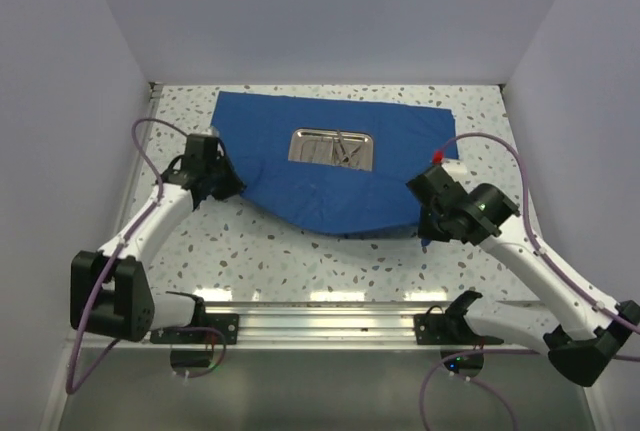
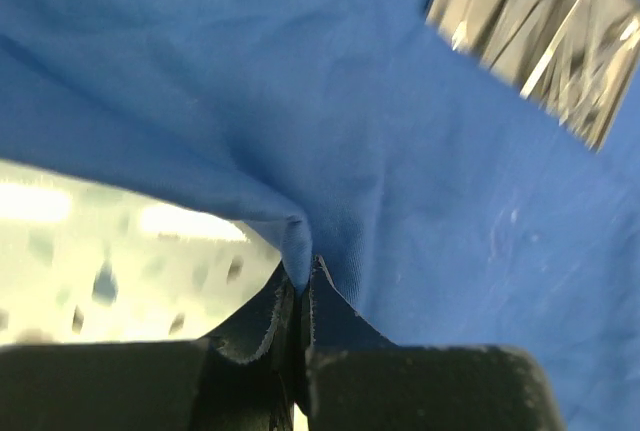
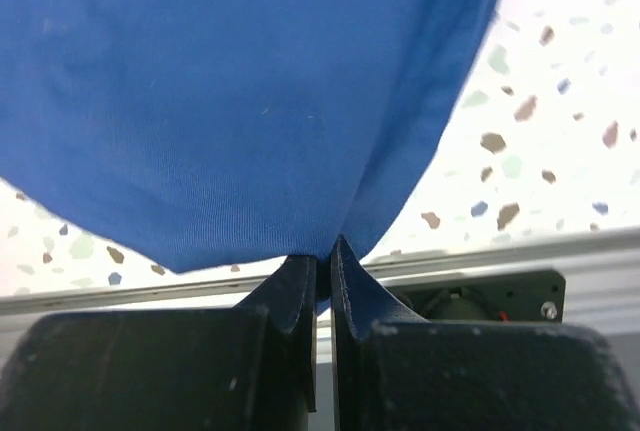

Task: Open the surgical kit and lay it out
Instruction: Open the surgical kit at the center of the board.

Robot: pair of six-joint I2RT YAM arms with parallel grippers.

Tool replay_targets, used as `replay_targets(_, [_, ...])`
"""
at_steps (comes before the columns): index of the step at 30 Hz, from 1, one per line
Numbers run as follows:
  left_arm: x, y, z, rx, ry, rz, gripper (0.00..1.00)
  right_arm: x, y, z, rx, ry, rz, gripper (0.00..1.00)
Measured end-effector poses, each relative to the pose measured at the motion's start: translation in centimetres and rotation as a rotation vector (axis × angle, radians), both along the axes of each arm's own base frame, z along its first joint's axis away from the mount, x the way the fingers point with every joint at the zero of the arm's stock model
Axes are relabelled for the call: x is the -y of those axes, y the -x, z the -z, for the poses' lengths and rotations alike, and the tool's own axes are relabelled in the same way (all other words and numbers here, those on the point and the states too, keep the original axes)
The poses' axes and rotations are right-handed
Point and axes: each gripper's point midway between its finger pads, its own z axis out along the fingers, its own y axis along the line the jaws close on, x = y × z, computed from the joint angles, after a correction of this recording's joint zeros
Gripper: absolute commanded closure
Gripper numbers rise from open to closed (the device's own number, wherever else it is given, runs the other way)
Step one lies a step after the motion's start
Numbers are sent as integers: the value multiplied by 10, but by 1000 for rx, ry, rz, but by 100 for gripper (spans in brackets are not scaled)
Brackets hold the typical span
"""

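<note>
The royal-blue cloth wrap [image 1: 330, 166] lies spread on the speckled table, its near edge hanging in a curve between the two arms. A shiny steel tray [image 1: 333, 147] sits on the middle of it with slender silver instruments [image 1: 345, 148] inside; the tray also shows in the left wrist view [image 2: 540, 41]. My left gripper [image 1: 232, 183] is shut on the cloth's left near edge [image 2: 300, 241]. My right gripper [image 1: 422, 219] is shut on the cloth's right near edge [image 3: 330, 241], lifted well off the table.
A metal rail [image 1: 320, 316] runs along the table's near edge, also in the right wrist view [image 3: 500, 261]. White walls close in the back and both sides. Purple cables loop off both arms. Bare speckled tabletop [image 1: 280, 256] lies in front of the cloth.
</note>
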Motion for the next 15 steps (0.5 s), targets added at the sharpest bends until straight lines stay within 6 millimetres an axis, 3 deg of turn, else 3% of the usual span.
replay_targets(5, [-1, 72, 22, -82, 5, 25, 100, 16, 14, 5, 2, -2, 109, 100])
replay_targets(9, [-5, 118, 30, -142, 22, 23, 73, 24, 26, 13, -14, -15, 158, 97])
replay_targets(11, [-7, 138, 35, -183, 30, 21, 69, 25, 27, 13, -13, -23, 172, 62])
replay_targets(13, [-6, 158, 37, -228, 45, 22, 57, 25, 26, 12, -12, -22, 182, 12])
replay_targets(14, [-6, 166, 36, -249, 57, 21, 34, 25, 25, 10, -11, -18, 180, 6])
replay_targets(15, [-5, 174, 34, -264, 68, 23, 1, 24, 23, 5, -7, -18, 181, 2])
